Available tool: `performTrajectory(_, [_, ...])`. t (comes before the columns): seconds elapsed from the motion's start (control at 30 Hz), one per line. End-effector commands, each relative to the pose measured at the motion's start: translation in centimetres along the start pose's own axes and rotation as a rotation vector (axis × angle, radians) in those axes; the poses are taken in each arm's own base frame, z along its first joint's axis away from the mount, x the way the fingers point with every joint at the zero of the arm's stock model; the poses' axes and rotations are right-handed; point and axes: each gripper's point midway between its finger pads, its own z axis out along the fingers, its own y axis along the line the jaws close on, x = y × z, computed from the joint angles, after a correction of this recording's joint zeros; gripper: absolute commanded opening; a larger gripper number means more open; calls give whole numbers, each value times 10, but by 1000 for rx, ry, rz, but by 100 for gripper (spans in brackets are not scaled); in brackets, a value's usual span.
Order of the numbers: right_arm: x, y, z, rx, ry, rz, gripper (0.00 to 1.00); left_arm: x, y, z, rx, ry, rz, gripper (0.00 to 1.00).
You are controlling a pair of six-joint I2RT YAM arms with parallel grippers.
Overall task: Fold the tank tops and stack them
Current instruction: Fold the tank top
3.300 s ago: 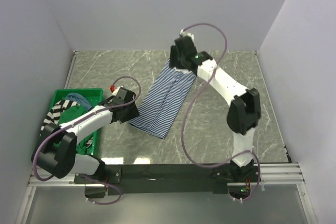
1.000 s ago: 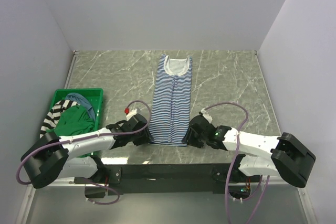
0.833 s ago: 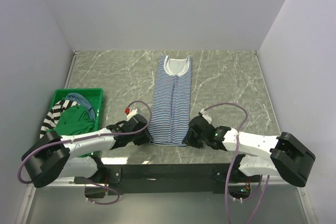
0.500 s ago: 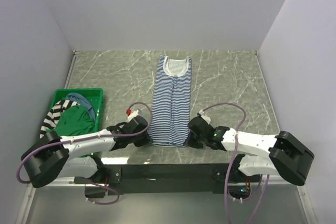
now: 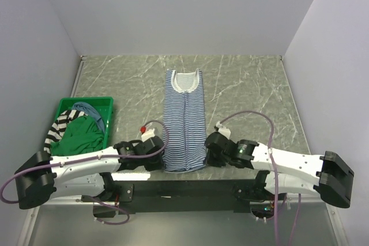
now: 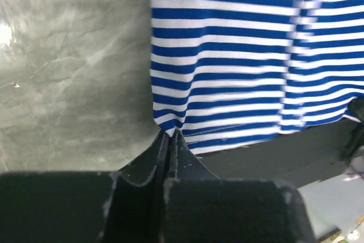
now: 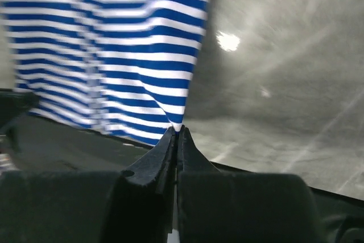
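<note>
The thin navy-white striped tank top lies lengthwise on the marble table, spread out flat, neckline at the far end. Its hem reaches the table's near edge. My left gripper is shut on the hem's left corner, and the left wrist view shows the striped cloth pinched at the tips of the gripper. My right gripper is shut on the hem's right corner; the right wrist view shows the stripes nipped in the gripper. The green top, the black-white striped top and the dusty blue top lie heaped in the bin.
The green plastic bin stands at the left of the table, beside the left arm. A black rail runs along the near edge under the hem. Grey walls close in the table on three sides.
Both grippers have shut on the hem corners. They drew back toward the near edge, and the striped top slid nearer with them and slightly left.
</note>
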Motion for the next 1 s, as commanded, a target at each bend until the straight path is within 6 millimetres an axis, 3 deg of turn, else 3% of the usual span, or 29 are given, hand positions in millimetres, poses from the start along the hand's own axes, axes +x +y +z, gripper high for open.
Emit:
performTrajectory(0.0, [-37,23,-19,-11,-118,-9,0,-35,-27,-20,11,-107,-18,1])
performTrajectory(0.2, [-86,49,-22,-60,-194,21,0,-87,-53,-28,67,-198,-46,1])
performTrajectory(0.33, [-128,62,-19,-91,-239,43,0,-135,-64,-32,92,-283,-75,0])
performTrajectory(0.53, [-197,80,-8,-88,-312,45,0,-194,-82,-21,100,-351,-112,0])
performTrajectory(0.6, [-222,89,-9,-97,-342,42,0,-212,-90,-14,101,-368,-120,1])
performTrajectory(0.63, [-231,84,3,-79,-324,57,0,-224,-88,-12,93,-385,-133,0])
performTrajectory(0.7, [-255,93,2,-99,-353,54,0,-247,-87,-2,74,-411,-155,1])
performTrajectory(0.73, [-264,83,15,-65,-334,68,0,-257,-87,8,60,-410,-160,0])
performTrajectory(0.8, [-284,87,19,-75,-340,77,0,-274,-86,18,59,-425,-170,1])
performTrajectory(0.83, [-287,82,31,-58,-323,87,0,-286,-81,23,54,-433,-168,1])
performTrajectory(0.9, [-309,81,35,-71,-340,102,0,-302,-70,44,20,-406,-190,1])
performTrajectory(0.97, [-314,73,55,-54,-295,112,0,-315,-72,61,50,-407,-183,0])
